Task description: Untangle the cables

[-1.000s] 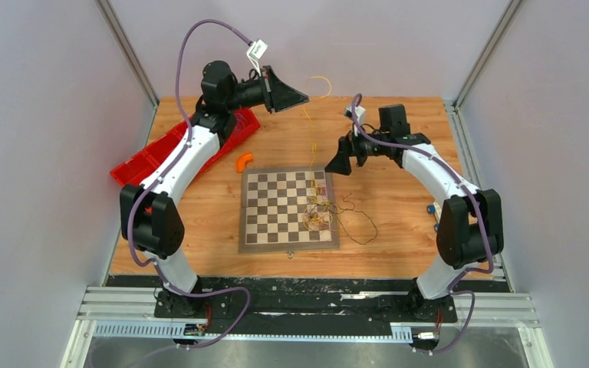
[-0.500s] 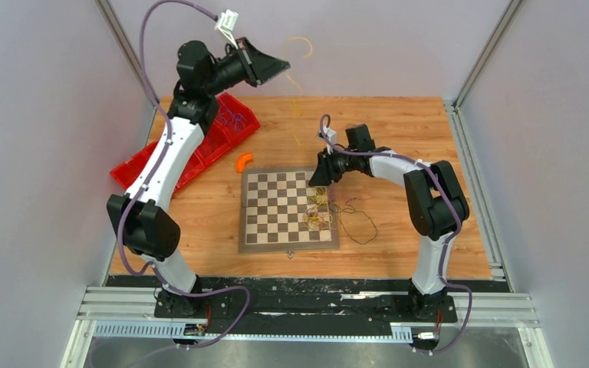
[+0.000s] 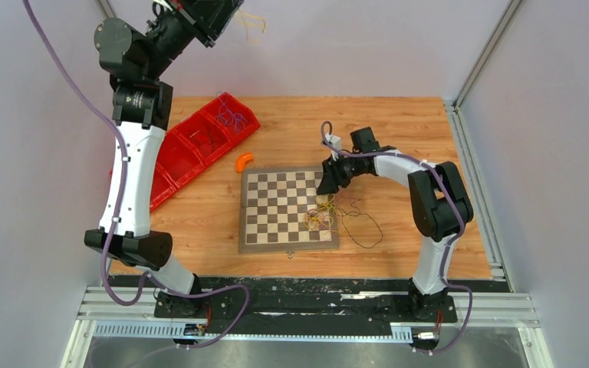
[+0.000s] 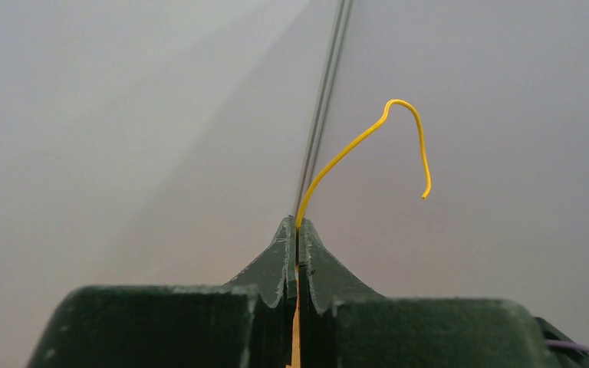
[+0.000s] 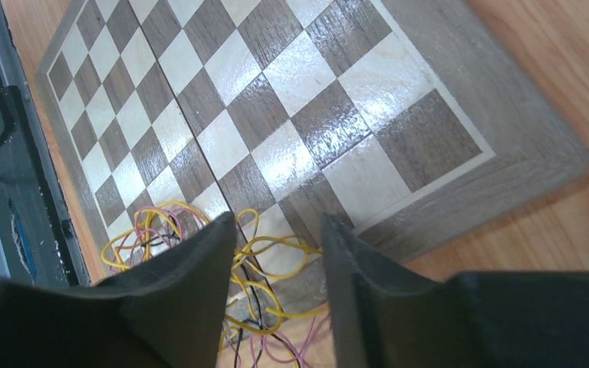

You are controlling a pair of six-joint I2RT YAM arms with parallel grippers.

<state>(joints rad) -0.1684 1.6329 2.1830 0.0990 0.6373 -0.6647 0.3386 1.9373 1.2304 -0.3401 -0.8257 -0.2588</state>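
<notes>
A tangle of thin yellow, pink-purple and black cables (image 3: pixel 324 216) lies on the right edge of the chessboard (image 3: pixel 276 211) and spills onto the table. My left gripper (image 3: pixel 234 17) is raised high at the top left, shut on a yellow cable (image 4: pixel 368 138) whose free end curls above the fingertips. My right gripper (image 3: pixel 327 186) hovers low over the board's right edge, open, with the tangle (image 5: pixel 276 268) showing between its fingers (image 5: pixel 199 261).
A red compartment tray (image 3: pixel 199 142) lies at the back left with purple wires (image 3: pixel 234 119) in one compartment. An orange curved piece (image 3: pixel 244 162) lies beside the board's far left corner. A black cable loop (image 3: pixel 364 226) lies right of the board.
My left arm swung up and to the left, lifting the yellow cable clear of the table. My right gripper moved in over the board's right edge beside the tangle.
</notes>
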